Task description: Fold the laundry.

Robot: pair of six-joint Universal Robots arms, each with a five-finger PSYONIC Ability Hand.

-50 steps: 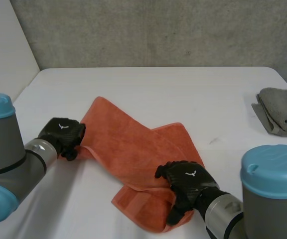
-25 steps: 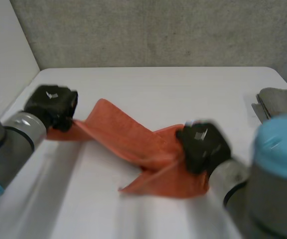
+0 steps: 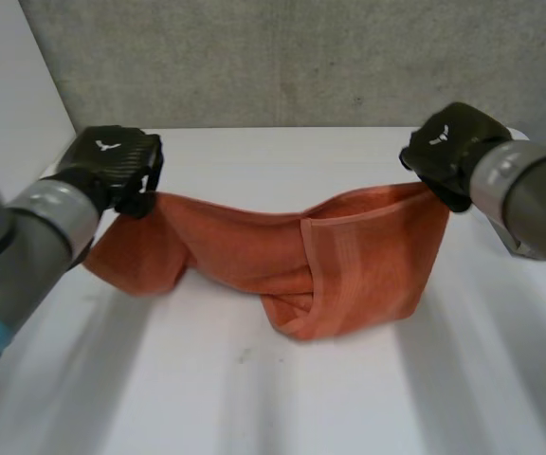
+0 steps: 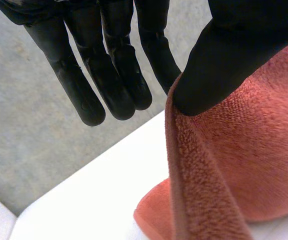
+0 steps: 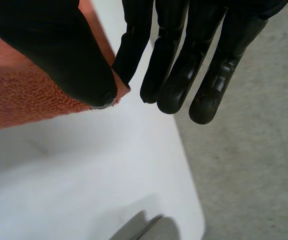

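An orange towel (image 3: 282, 256) hangs stretched between my two hands above the white table (image 3: 254, 379), twisted in the middle, with its lower folds hanging clear of the tabletop. My left hand (image 3: 117, 166) pinches one corner; in its wrist view the thumb (image 4: 224, 60) presses the towel's edge (image 4: 204, 165) against a finger. My right hand (image 3: 448, 147) holds the opposite corner; in its wrist view the thumb (image 5: 59, 55) pins the towel's corner (image 5: 24, 100) against a finger while the other fingers stay straight.
A folded grey towel (image 3: 515, 237) lies at the table's right edge, partly behind my right forearm, and its corner (image 5: 144, 227) shows below the right hand. A concrete wall (image 3: 301, 57) stands behind the table.
Both hands have risen and moved apart, lifting the towel off the table and stretching it. The right hand closed on its corner and swung from the near edge to the far right.
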